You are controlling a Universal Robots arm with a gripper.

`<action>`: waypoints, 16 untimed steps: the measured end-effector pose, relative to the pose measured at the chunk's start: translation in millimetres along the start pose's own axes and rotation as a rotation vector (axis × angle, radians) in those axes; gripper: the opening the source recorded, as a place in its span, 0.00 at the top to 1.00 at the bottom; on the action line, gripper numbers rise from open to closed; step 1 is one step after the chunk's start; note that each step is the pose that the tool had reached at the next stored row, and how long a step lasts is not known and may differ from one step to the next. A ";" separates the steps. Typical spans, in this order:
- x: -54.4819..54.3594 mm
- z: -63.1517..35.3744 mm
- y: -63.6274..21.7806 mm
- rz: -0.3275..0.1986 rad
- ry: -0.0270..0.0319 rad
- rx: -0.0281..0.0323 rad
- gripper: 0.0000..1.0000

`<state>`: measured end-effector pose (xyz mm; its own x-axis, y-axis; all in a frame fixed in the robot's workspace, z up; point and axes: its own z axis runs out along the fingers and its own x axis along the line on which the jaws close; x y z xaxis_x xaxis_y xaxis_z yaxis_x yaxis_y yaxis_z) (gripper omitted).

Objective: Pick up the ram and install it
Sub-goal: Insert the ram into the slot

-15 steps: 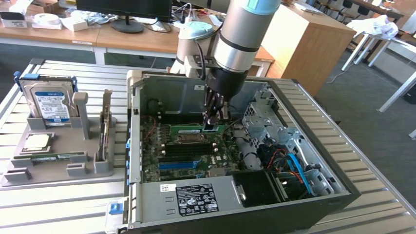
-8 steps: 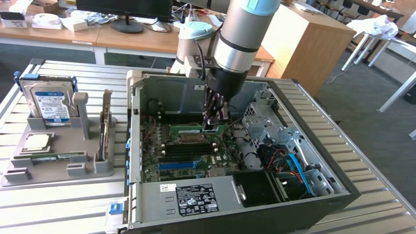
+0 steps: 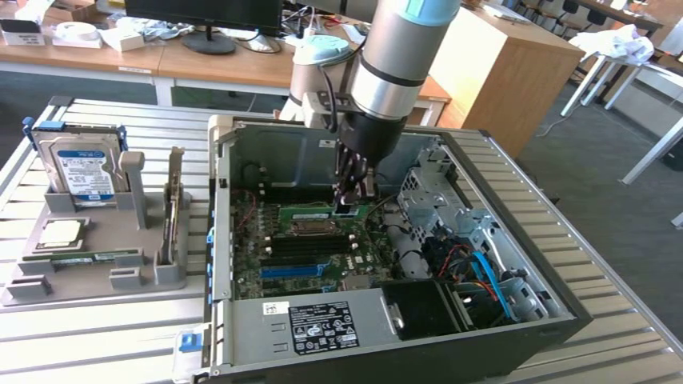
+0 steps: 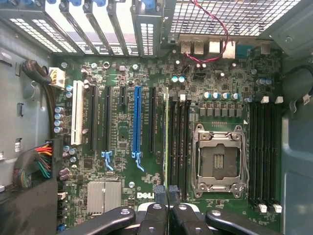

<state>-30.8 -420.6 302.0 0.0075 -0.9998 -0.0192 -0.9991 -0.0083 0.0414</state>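
Now the hand (image 4: 167, 195) is clamped on the ram (image 4: 166, 142), held edge-on over the memory slots (image 4: 180, 142) beside the processor socket (image 4: 215, 159). Pick-up looks done; pressing it home seems left.

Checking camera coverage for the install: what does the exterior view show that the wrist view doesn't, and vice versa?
Exterior view adds the arm reaching into the open case, plus the grey holder with the hard drive beside it. Wrist view adds the white slot. Shared: the motherboard, the processor socket, and the fingers shut on the ram, a thin green strip beside the memory slots.
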 end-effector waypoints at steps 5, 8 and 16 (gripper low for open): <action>0.1 3.8 -0.2 0.000 0.0005 -0.0001 0.89; 0.2 6.6 -0.3 0.000 0.0005 -0.0002 0.89; 0.3 13.9 -0.6 0.000 0.0005 -0.0002 0.89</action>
<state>-30.8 -420.7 288.1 0.0075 -0.9998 -0.0187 -0.9991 -0.0083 0.0416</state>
